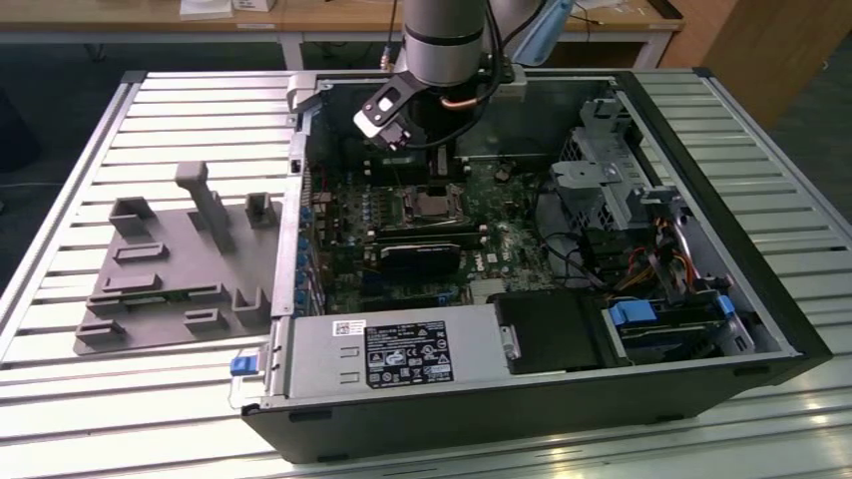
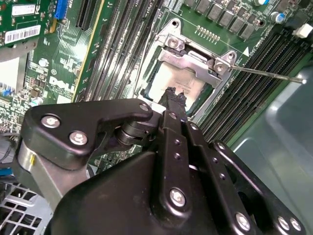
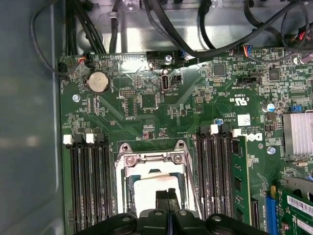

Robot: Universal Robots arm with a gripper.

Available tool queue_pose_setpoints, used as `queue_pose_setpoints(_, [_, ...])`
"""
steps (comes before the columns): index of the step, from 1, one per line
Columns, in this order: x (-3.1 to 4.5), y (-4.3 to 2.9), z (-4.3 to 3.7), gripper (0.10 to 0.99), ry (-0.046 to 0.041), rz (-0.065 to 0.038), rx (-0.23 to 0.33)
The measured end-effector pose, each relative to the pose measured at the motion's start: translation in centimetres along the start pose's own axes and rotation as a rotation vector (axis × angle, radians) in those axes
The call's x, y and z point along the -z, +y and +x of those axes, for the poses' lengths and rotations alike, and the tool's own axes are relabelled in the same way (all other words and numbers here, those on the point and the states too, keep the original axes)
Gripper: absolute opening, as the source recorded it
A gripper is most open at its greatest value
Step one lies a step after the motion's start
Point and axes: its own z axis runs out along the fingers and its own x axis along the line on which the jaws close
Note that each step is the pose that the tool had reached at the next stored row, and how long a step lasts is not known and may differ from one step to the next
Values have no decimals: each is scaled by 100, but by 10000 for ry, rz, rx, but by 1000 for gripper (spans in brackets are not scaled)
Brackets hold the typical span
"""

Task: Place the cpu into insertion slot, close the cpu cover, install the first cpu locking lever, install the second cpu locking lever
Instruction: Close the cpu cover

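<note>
Cpu (image 3: 143, 195): pale square chip. It lies inside the insertion slot and shows through the window of the cover.
Insertion slot (image 1: 429, 207): in the exterior view it sits near the middle of the green motherboard (image 1: 513, 239), at 12 o'clock from the black graphics card (image 1: 415, 261).
Cpu cover (image 2: 191, 61): silvery frame that seems lowered over the chip. I cannot tell if it lies fully flat.
Locking lever (image 2: 266, 73): thin metal rod that stands out from the socket over the memory slots (image 2: 244, 103). It looks not latched.
Gripper (image 2: 176, 95): the fingers are pressed together with nothing between them. The tips are right over the chip's top, but I cannot tell if they touch it.
Arm (image 1: 446, 40): in the exterior view it enters the case at 12 o'clock from the slot.
Progress, as I judge: chip seated, cover down, levers not yet fixed.
Risk one: the closed tips press on the chip off-centre, and the chip tilts and bends the socket contacts.
Risk two: with the lever free, the cover can spring up.
Risk three: the rod is thin and smooth, so it may slip off the fingertips and strike the memory slots.
</note>
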Motion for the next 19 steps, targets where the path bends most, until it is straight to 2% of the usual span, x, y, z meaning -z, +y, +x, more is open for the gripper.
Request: queue_pose_setpoints(19, [-20, -1, 1, 102, 131, -79, 3409])
